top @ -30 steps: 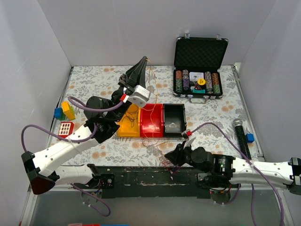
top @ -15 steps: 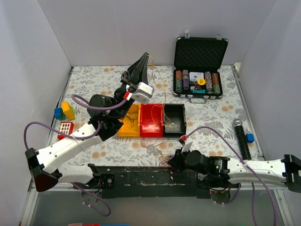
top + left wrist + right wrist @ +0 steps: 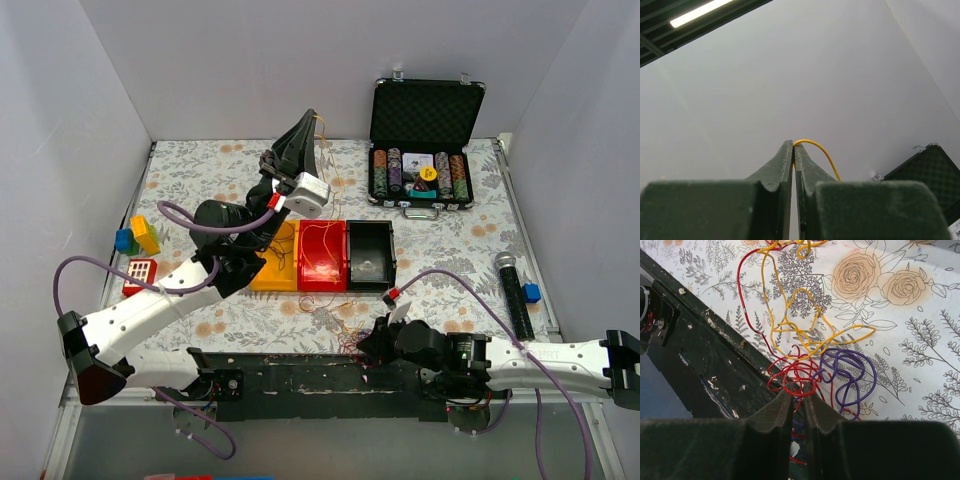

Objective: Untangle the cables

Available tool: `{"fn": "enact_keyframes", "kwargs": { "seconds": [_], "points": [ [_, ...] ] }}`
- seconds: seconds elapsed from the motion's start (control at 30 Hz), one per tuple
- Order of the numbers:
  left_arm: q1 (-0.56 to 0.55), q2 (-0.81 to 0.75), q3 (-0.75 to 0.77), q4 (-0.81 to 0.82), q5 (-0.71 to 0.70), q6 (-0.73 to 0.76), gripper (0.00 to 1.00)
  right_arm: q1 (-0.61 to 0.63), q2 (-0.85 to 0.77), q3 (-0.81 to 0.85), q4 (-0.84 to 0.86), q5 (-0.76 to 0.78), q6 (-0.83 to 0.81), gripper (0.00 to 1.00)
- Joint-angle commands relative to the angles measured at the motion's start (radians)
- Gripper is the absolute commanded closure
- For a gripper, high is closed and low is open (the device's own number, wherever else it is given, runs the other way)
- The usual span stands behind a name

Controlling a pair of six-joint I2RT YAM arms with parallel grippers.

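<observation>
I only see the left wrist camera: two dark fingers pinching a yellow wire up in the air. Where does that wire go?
Observer: From the left end effector, the yellow wire hangs down toward the red tray on the table.
Operator: What's past the tray?
Observer: A tangle lies by the table's front edge.
Operator: Is the other arm helping?
Observer: The right end effector sits at the tangle, with red loops right in front of it and purple loops beside them.

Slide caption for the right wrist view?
Right tool nipping thin red wire loops; thin yellow wire and purple wire tangled alongside.
</observation>
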Motion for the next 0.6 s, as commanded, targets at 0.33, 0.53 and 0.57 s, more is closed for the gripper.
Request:
{"fn": "enact_keyframes", "kwargs": {
  "seconds": [0.33, 0.53, 0.57],
  "points": [
    [0.004, 0.011, -0.046, 0.066, -0.030, 0.024, 1.00, 0.012, -0.026, -0.021, 0.033, 0.009, 0.030, 0.81],
    [0.007, 0.005, -0.106, 0.075, -0.012, 0.025, 1.00, 0.016, -0.052, -0.034, 0.027, 0.015, 0.042, 0.82],
    [0.009, 0.005, -0.114, 0.076, -0.010, 0.028, 1.00, 0.018, -0.055, -0.037, 0.024, 0.017, 0.045, 0.83]
  ]
}}
